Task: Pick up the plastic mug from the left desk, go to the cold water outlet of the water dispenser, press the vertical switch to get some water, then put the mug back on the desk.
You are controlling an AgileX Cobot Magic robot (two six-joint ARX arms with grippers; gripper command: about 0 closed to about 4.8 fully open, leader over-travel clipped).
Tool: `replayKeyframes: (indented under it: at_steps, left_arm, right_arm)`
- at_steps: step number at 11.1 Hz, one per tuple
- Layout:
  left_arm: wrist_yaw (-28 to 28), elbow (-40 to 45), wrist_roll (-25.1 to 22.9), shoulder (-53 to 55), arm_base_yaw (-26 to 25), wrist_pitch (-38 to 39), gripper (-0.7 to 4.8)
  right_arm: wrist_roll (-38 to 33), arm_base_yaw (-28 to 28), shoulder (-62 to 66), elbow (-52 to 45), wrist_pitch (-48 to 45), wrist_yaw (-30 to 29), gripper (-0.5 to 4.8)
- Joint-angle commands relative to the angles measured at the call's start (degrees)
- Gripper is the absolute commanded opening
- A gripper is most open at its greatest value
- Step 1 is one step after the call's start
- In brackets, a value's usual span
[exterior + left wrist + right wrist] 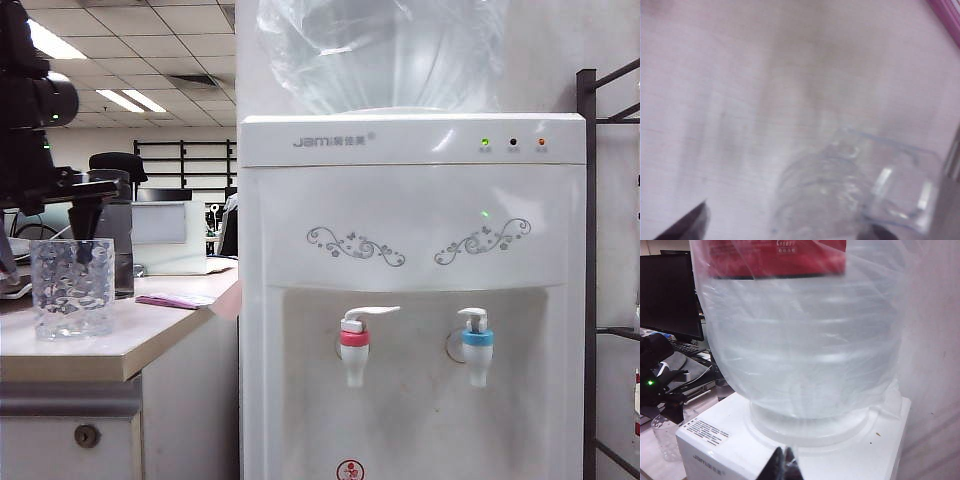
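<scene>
Beige desk [150, 335]: left claw [785, 227] open over blurred mug [840, 200]; right claw [785, 465] tips only

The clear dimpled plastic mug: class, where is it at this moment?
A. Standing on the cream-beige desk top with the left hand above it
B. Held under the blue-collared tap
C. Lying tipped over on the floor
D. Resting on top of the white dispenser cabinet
A: the clear dimpled plastic mug stands upright on the cream-beige desk top, with the open left hand just above its rim.
</scene>
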State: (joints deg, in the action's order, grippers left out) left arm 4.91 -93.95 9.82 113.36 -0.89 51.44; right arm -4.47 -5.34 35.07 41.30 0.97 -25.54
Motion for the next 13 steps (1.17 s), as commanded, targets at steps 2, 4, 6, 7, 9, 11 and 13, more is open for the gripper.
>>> replayKeyframes:
  at_steps: [2,4,6,7,9,11,13]
  left_arm:
    - [-1.07,-0.13,-0.39,-0.02,0.48,-0.26,2.34]
    - [-1.09,-0.13,-0.37,0.02,0.50,0.17,1.22]
    - [-1.07,-0.13,0.04,0.02,0.50,1.29,0.42]
    - [-1.09,-0.15,1.64,0.00,0.50,2.32,-0.04]
    - [-1.07,-0.15,2.82,0.02,0.48,2.93,-0.05]
    - [-1.09,-0.20,4.09,0.00,0.48,4.37,-0.05]
    - [1.97,-0.26,23.34,-0.09,0.15,13.00,-0.05]
  right_arm:
    - [-0.02,-0.07,-0.04,0.24,-0.79,0.09,-0.06]
    - [-0.02,-0.07,-0.04,0.24,-0.79,0.09,-0.06]
    - [0.00,-0.07,-0.04,0.24,-0.79,0.09,-0.06]
    - [0.00,-0.07,-0.04,0.24,-0.79,0.09,-0.06]
    - [-0.02,-0.07,-0.04,0.24,-0.79,0.09,-0.06]
    - [-0.02,-0.07,-0.04,0.24,-0.79,0.07,-0.06]
    - [-0.02,-0.07,-0.04,0.24,-0.87,-0.09,-0.06]
